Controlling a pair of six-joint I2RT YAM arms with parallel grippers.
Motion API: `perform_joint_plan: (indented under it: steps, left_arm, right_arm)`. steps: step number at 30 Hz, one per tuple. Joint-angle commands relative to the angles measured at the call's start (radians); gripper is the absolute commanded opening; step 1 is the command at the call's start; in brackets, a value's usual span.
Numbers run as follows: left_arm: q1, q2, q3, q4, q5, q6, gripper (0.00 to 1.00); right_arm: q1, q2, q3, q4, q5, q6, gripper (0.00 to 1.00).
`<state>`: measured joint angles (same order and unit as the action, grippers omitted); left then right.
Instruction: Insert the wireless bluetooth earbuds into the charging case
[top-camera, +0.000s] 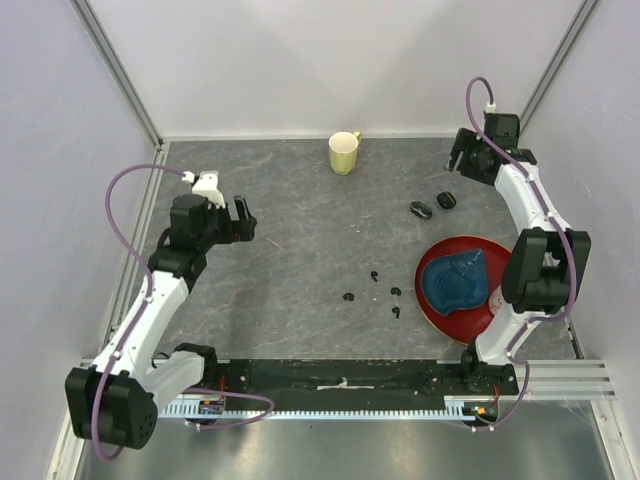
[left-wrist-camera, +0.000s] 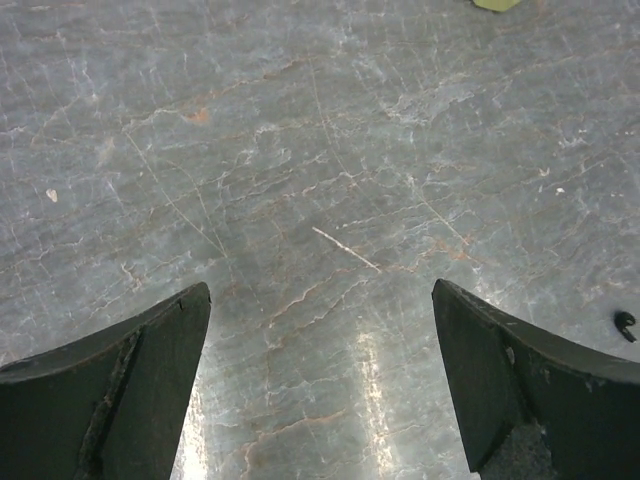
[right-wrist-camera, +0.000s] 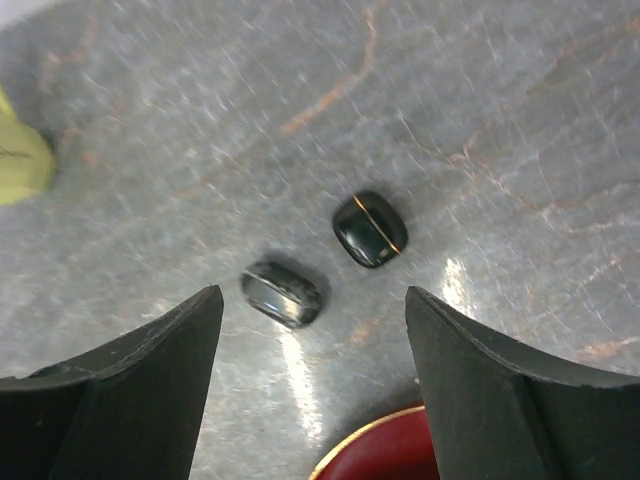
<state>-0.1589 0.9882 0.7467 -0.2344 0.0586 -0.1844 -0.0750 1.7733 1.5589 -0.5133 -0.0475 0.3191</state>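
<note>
Two small glossy black pods, charging cases, lie side by side on the grey table: one (top-camera: 420, 209) and one (top-camera: 446, 200). In the right wrist view they are the left pod (right-wrist-camera: 282, 293) and the right pod (right-wrist-camera: 370, 229), both closed. Several tiny black curled earbuds lie loose mid-table: (top-camera: 349, 296), (top-camera: 374, 275), (top-camera: 396, 292), (top-camera: 397, 312). One earbud (left-wrist-camera: 625, 323) shows at the left wrist view's right edge. My right gripper (top-camera: 462, 160) (right-wrist-camera: 315, 310) is open and empty above the pods. My left gripper (top-camera: 243, 220) (left-wrist-camera: 320, 300) is open and empty over bare table at the left.
A yellow-green mug (top-camera: 344, 152) stands at the back centre and shows at the right wrist view's left edge (right-wrist-camera: 20, 160). A red plate (top-camera: 432, 300) holding a blue ridged object (top-camera: 455, 280) sits at the right, by the right arm; its rim (right-wrist-camera: 370, 450) lies near the pods.
</note>
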Motion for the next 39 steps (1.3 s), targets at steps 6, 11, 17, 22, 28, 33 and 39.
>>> perform_joint_plan:
  steps: [6,11,17,22,28,33,39]
  left_arm:
    - [-0.004,0.041,0.181,-0.103,0.101,0.020,0.98]
    - [-0.004,0.053,0.197,-0.123,0.098,0.031,0.99]
    - [-0.004,0.050,0.197,-0.121,0.098,0.036,0.99]
    - [-0.002,0.061,0.201,-0.126,0.096,0.043,0.99]
    - [-0.004,0.070,0.200,-0.128,0.099,0.043,0.99]
    - [-0.004,0.075,0.206,-0.126,0.118,0.043,0.99]
    - [-0.004,0.082,0.206,-0.131,0.112,0.048,0.99]
  right_arm:
    - [-0.003,0.060,-0.108,0.048,-0.048,-0.173,0.82]
    - [-0.003,0.121,-0.094,0.056,-0.020,-0.270,0.82]
    - [0.006,0.187,-0.056,0.076,0.063,-0.428,0.82]
    - [0.006,0.256,-0.002,0.094,0.051,-0.454,0.81]
    - [0.006,0.299,0.026,0.104,0.001,-0.520,0.79]
    - [0.004,0.313,0.009,0.127,-0.023,-0.551,0.79]
    - [0.004,0.350,0.021,0.133,-0.086,-0.566,0.75]
